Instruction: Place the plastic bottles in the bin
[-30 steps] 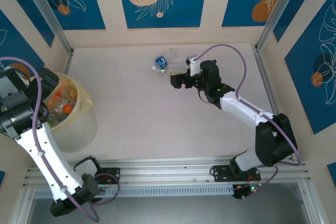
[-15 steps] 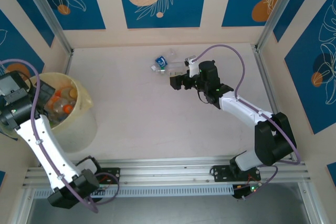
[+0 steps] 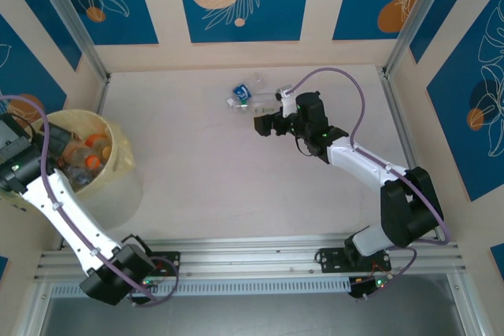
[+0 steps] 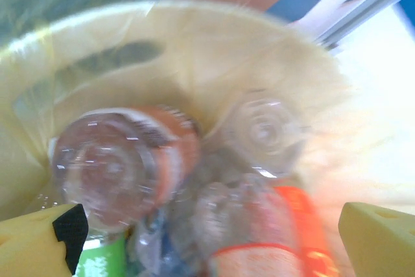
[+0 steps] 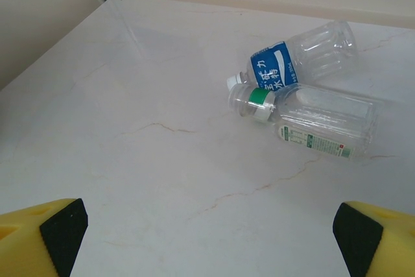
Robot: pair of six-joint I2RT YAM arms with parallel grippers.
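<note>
at the far middle of the table point(image 3: 197, 171) two plastic bottles point(image 3: 252, 97) lie touching, a blue-label bottle point(image 5: 272, 72) and a green-cap bottle point(image 5: 324, 121), just ahead of the right gripper point(image 5: 211, 231), whose fingers stand wide with nothing between them. because the pair touch and lie at an angle, closing on one could knock or roll the other toward the back wall point(image 3: 236, 53), and thin clear plastic may slip out of a pinch near the neck. at the left edge the left gripper point(image 4: 211, 244) hangs spread and empty above the bin point(image 3: 122, 147), which already holds several bottles. nothing lies between the right gripper and the pair; the bin sits well apart from them.
</note>
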